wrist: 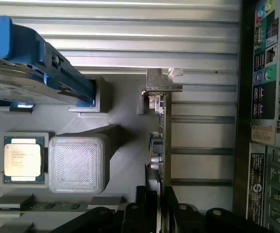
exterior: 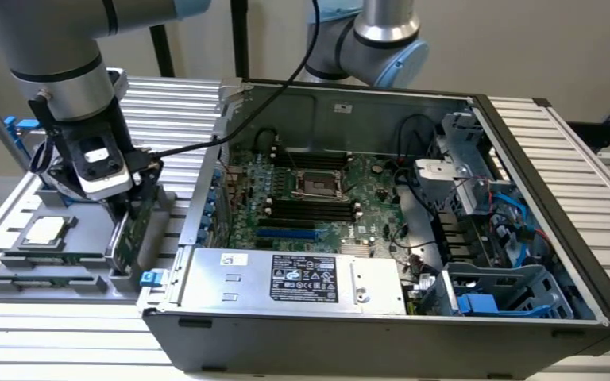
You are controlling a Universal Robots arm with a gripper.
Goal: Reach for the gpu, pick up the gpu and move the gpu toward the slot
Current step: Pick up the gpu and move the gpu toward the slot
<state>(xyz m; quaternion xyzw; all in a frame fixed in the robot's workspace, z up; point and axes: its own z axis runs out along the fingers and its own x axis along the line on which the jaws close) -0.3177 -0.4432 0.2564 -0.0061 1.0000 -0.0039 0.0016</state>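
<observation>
Surface: slatted aluminium table (exterior: 559,159) carried a grey tray (exterior: 9,266) and an open computer case (exterior: 390,341).
Gripper (wrist: 156,194): low around the gpu (exterior: 128,234); clamped or apart, I could not tell.
Gpu: directly beneath the gripper, on edge in the tray.
Progress: reach looked done; lifting and carrying toward the slot (exterior: 287,235) remained.

Wall (exterior: 559,48) behind my bench is plain beige. The table (exterior: 591,159) is silver ribbed aluminium. Its slats (wrist: 130,43) run in long parallel grooves and catch a faint glare. Black posts (exterior: 239,36) stand upright at the back edge. Past the table on the exterior view's left there's a pale surface; can't tell whether it's floor or bench. Light is soft and even.
</observation>
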